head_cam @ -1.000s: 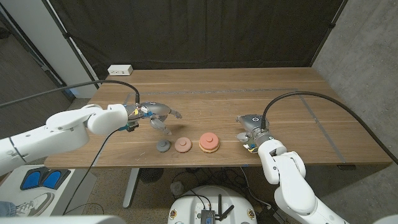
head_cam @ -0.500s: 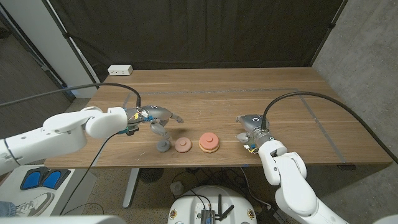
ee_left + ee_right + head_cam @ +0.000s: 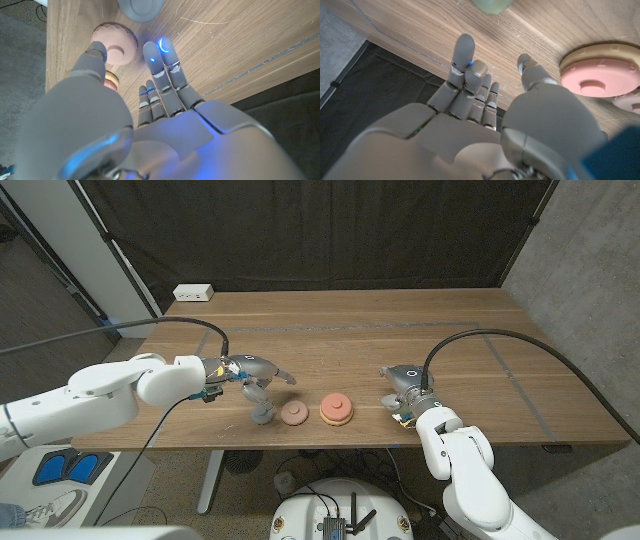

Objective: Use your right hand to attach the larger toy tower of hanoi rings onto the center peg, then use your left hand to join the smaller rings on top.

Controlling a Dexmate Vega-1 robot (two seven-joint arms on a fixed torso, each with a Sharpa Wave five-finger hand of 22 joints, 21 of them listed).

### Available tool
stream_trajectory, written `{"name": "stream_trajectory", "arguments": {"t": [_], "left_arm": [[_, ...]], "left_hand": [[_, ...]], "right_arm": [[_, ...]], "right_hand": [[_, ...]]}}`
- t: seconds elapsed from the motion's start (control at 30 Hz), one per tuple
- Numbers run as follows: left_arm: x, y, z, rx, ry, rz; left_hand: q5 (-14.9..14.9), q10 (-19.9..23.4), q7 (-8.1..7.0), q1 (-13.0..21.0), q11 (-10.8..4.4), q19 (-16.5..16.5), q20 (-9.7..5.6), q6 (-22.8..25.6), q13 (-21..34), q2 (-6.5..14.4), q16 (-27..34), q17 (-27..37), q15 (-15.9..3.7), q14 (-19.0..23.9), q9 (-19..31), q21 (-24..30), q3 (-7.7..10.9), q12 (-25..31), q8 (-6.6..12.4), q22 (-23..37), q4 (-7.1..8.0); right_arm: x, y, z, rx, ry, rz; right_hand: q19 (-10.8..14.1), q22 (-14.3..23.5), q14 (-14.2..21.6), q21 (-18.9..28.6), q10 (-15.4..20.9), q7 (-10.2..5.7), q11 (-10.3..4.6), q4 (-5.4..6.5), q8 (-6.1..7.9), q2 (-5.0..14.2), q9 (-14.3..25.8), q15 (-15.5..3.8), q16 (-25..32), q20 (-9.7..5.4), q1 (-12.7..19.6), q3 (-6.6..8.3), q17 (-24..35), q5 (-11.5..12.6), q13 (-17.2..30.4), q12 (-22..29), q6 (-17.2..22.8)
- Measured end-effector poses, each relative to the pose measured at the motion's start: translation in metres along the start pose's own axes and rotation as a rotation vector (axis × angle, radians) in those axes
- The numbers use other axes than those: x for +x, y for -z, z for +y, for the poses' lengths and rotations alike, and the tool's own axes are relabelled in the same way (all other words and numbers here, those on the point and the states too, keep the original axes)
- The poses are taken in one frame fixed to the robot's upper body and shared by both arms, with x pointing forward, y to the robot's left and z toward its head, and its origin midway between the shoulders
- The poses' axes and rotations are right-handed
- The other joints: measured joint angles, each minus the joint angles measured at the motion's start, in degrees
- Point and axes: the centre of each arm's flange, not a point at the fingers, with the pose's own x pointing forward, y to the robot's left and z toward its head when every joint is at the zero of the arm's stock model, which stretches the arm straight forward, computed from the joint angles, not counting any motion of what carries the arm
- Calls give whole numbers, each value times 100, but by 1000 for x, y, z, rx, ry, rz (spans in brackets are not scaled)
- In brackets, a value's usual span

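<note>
Overhead, left robot hand [image 3: 258, 380] hovers above grey ring [image 3: 263, 415].

The head view looks down from above the near edge of the table [image 3: 330, 320], facing the dark curtain [image 3: 320, 230] at the far side, taking in both arms. Each wrist view sits close behind its own hand, the left hand [image 3: 150, 120] and right hand [image 3: 485, 115], facing the tabletop at short range. All three views share the pink ring stack [image 3: 336, 409].
</note>
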Motion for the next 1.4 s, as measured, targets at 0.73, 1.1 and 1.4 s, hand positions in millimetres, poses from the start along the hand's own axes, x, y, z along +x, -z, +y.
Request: {"name": "stream_trajectory", "arguments": {"t": [0.73, 1.1, 1.4], "left_arm": [[4, -8, -13, 59, 7, -3], [9, -11, -20, 73, 10, -7], [16, -12, -27, 75, 16, -9]], "left_hand": [[0, 2, 0, -23, -2, 2, 1, 0, 1, -23, 0, 1, -12, -12, 1, -1, -24, 0, 0, 1, -25], [0, 27, -1, -23, -27, 3, 1, 1, 1, -23, 0, -27, -12, -12, 1, -2, -23, 0, 0, 1, -25], [0, 34, -20, -23, -34, 3, 1, 21, 1, -22, 0, -26, -11, -12, 1, -5, -23, 0, 0, 1, -25]], "right_arm": [[2, -1, 0, 8, -2, 6], [3, -1, 0, 10, -4, 7], [3, -1, 1, 14, -10, 7]], "right_hand": [[0, 1, 0, 9, 20, 0, 21, -17, 0, 39, 4, 0, 0, 0, -40, 16, -27, 0, -1, -40, 0], [0, 1, 0, 9, 41, 0, 0, -16, 0, 38, 3, 0, -23, 0, -39, 16, -29, 0, 25, -40, 0], [0, 1, 0, 9, 41, 0, 0, -16, 0, 38, 3, 0, -23, 0, -39, 16, -37, 0, 24, -40, 0]]}}
